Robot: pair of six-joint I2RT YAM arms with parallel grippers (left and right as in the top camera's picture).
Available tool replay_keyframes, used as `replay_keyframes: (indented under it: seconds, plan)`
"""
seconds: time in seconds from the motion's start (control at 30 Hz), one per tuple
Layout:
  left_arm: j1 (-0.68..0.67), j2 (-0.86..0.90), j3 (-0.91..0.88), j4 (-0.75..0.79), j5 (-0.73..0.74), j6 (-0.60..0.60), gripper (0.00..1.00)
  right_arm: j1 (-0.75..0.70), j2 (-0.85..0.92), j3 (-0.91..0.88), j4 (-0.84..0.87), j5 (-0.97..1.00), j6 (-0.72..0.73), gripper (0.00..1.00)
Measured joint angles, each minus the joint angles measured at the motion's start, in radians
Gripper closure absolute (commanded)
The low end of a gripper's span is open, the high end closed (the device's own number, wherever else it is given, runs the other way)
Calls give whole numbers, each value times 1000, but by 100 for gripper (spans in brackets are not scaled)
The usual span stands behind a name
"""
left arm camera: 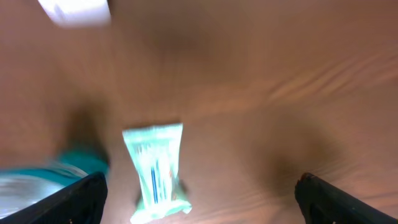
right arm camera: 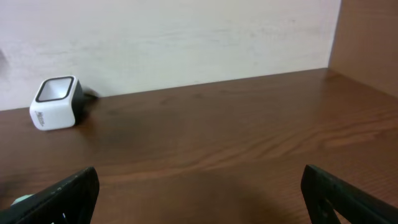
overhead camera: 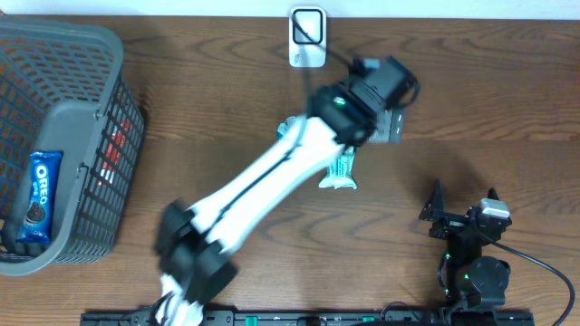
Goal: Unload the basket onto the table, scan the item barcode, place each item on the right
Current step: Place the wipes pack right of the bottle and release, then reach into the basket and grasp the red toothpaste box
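The item, a pale green and white packet [overhead camera: 340, 172], lies on the wooden table just below my left arm. In the blurred left wrist view the packet [left arm camera: 155, 171] shows under the open left gripper [left arm camera: 199, 205], closer to the left finger [left arm camera: 74, 199] and touching neither finger. From overhead the left gripper [overhead camera: 388, 125] hangs right of the packet. The white barcode scanner [overhead camera: 307, 38] stands at the table's far edge and also shows as the scanner [right arm camera: 56, 102] in the right wrist view. My right gripper [overhead camera: 464, 206] rests open and empty near the front right, and the right gripper [right arm camera: 199, 205] frames bare table.
A grey wire basket [overhead camera: 91, 118] at the left holds a blue Oreo pack [overhead camera: 38, 195]. A blurred teal object [left arm camera: 62, 174] lies beside the left finger. A pale wall [right arm camera: 174, 37] rises behind the scanner.
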Motion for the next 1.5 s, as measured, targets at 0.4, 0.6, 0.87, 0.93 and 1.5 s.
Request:
replay_keyframes:
  seconds: [0.4, 0.6, 0.87, 0.93, 1.5]
  plan:
    - [762, -544, 132, -243, -124, 60, 2, 0, 0, 0, 0, 0, 0, 1]
    - [1144, -486, 104, -369, -6, 152, 2, 0, 0, 0, 0, 0, 0, 1]
    - [1285, -220, 16, -468, 108, 352, 2, 0, 0, 0, 0, 0, 0, 1]
    - [1289, -160, 14, -484, 115, 372, 2, 0, 0, 0, 0, 0, 0, 1]
    - [1289, 226, -9, -470, 135, 573, 2, 0, 0, 0, 0, 0, 0, 1]
